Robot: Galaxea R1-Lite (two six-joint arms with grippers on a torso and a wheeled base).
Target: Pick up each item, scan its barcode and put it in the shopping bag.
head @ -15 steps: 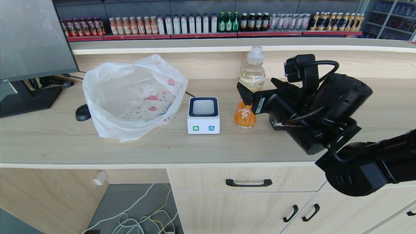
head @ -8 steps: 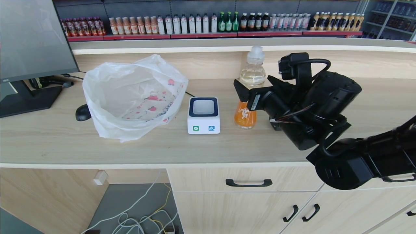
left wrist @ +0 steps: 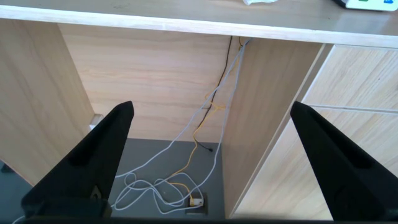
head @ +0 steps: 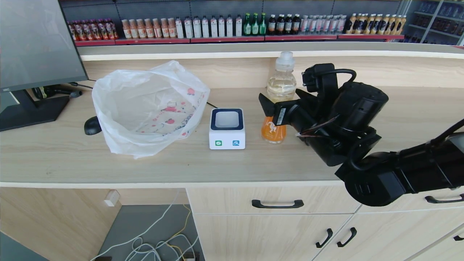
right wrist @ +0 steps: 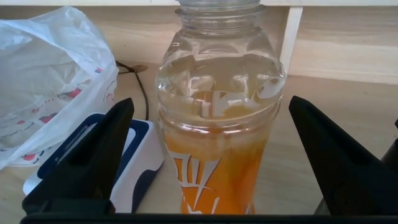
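Note:
A clear bottle (head: 278,95) with an orange label and white cap stands upright on the wooden counter (head: 181,163), right of the white barcode scanner (head: 227,128). The same bottle (right wrist: 217,124) fills the middle of the right wrist view, between the two black fingers (right wrist: 81,168). My right gripper (head: 281,103) is open around the bottle's middle, its near finger in front of the label, not pressing on it. The white plastic shopping bag (head: 148,105) stands open at the left of the scanner. My left gripper (left wrist: 205,162) hangs open in front of the counter, over the floor cables.
A monitor (head: 36,47) on its stand and a black mouse (head: 92,125) sit at the counter's left end. A raised wooden ledge (head: 253,54) runs behind the bottle. Drawers with black handles (head: 277,204) are below the counter front. Loose cables (left wrist: 186,180) lie on the floor.
My right arm has moved left and forward, bringing the open gripper closer around the bottle. The bottle, scanner and bag have stayed in place.

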